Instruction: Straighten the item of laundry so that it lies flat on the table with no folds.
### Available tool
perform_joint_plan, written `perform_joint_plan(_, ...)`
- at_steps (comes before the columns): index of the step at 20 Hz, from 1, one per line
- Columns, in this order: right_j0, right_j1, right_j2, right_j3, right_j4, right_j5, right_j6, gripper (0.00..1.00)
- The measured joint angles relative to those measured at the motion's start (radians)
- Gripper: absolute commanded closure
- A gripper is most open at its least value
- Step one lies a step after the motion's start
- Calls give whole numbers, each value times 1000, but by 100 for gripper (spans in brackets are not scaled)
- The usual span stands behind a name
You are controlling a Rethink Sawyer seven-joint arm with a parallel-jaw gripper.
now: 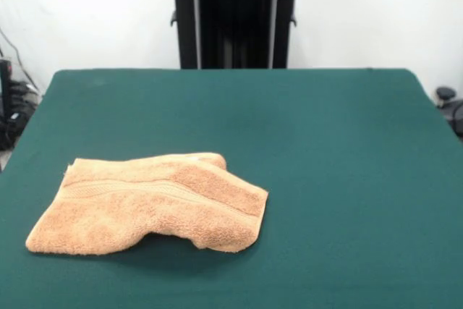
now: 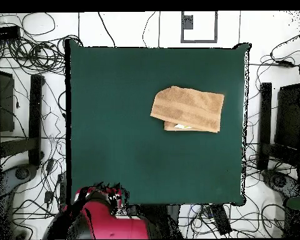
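Observation:
The orange-tan terry towel (image 1: pixel 152 204) lies on the dark green table (image 1: pixel 333 142) at the near left in the front view. It is folded over on itself, with a raised hump along its right part and a woven band stripe running across it. In the overhead view the towel (image 2: pixel 189 109) sits in the upper right part of the table (image 2: pixel 127 131), with a folded layer showing along its lower edge. The red arm (image 2: pixel 105 222) is drawn back over its base off the table's bottom edge. I cannot make out the gripper in either view.
The black pedestal (image 1: pixel 235 19) stands behind the table's far edge. Cables and black stands (image 2: pixel 37 112) lie on the floor around the table. A wide stretch of green cloth surrounds the towel on all sides.

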Motion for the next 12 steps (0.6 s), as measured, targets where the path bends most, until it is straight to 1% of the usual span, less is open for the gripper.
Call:
perform_joint_plan(3, -63, 77, 13, -1, 0, -80, 0, 0)
perform_joint_plan(6, -101, 134, 19, -2, -3, -128, 0, 0)
perform_joint_plan(12, -167, 250, 45, -14, -19, -177, 0, 0)
